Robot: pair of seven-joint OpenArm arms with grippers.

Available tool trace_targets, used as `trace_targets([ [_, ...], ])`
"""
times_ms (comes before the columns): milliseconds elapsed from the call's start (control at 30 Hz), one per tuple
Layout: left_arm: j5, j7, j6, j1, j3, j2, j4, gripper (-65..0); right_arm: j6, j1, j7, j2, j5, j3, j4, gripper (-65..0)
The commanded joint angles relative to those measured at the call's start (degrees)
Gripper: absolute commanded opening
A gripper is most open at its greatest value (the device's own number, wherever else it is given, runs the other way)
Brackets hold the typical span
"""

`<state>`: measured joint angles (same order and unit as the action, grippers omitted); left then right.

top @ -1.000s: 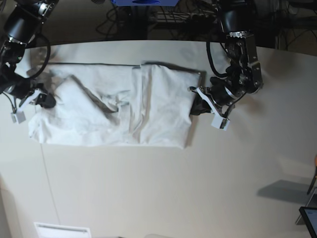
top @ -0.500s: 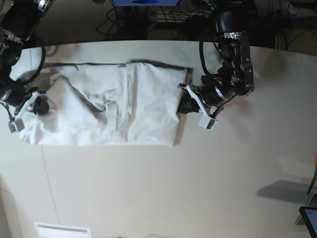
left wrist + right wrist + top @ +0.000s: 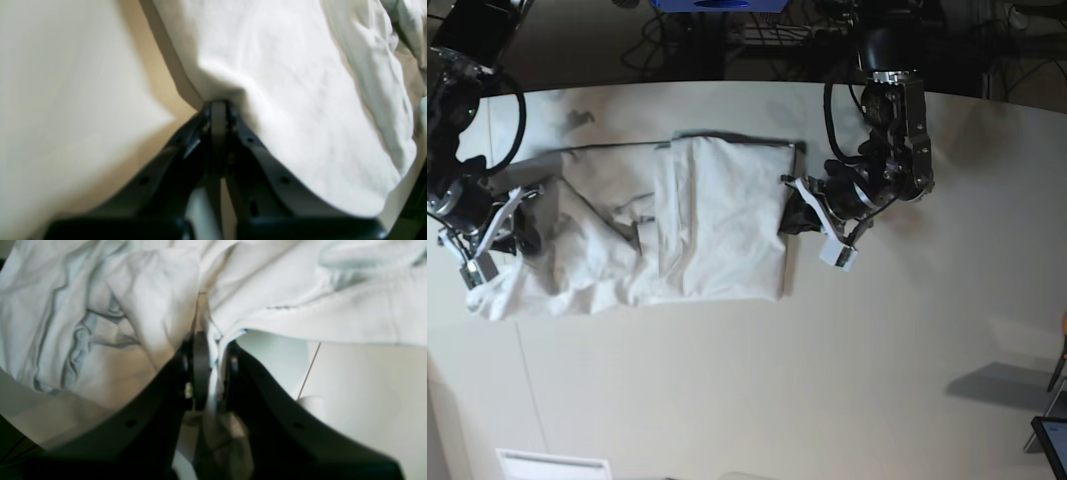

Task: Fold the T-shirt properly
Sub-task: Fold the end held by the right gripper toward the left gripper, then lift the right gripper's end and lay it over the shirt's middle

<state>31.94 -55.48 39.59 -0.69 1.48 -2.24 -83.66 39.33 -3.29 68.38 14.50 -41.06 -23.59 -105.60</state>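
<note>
Lying across the far half of the desk (image 3: pixel 757 390), the T-shirt (image 3: pixel 697 225) is spread sideways as a long, wrinkled white band, its smoother folded part toward the base view's right and its more crumpled part toward that view's left. A raised vertical fold runs down the cloth near its middle.

The left gripper (image 3: pixel 795 212) meets the T-shirt at its right-hand edge in the base view. In the left wrist view the left gripper's (image 3: pixel 218 108) jaws stand pressed together on the hem of the T-shirt (image 3: pixel 293 83), and the cloth rises from that pinch in a smooth sheet, with bare desk (image 3: pixel 66 83) beside it.

The right gripper (image 3: pixel 512 225) sits at the opposite end of the T-shirt, over the crumpled part. In the right wrist view the right gripper (image 3: pixel 208 355) has its jaws nearly closed, with a bunched strip of the T-shirt (image 3: pixel 116 306) caught between them and trailing down past the pads; wrinkled folds fan out on both sides of the pinch, and a patch of desk (image 3: pixel 367 390) shows beyond the cloth's edge.
</note>
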Motion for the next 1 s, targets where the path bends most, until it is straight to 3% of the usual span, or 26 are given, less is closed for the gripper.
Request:
trace_targets([
  [0,0.8,0.14,0.41,-0.59,-0.73,0.26,-0.61,-65.0,-1.13,0.43,-2.58,0.49,-1.8,0.96,-2.05,-64.7],
  [600,0.8,0.14,0.41,-3.93,-1.7,0.7,3.09,-65.0,-10.89,-1.59,-5.74,0.05,-2.06,14.5,-7.94,-64.7],
  [767,0.8,0.14,0.41,-4.98,-1.78,1.41,3.53,-65.0,-15.11,-1.59,-8.2,0.49,-1.97,20.12,-8.02,-64.7],
  [967,0.8,0.06,0.41,-4.98,-1.78,1.49,3.53,-65.0,-23.11,-0.71,-12.6,2.16,-1.89,29.0,-8.02,-64.7],
])
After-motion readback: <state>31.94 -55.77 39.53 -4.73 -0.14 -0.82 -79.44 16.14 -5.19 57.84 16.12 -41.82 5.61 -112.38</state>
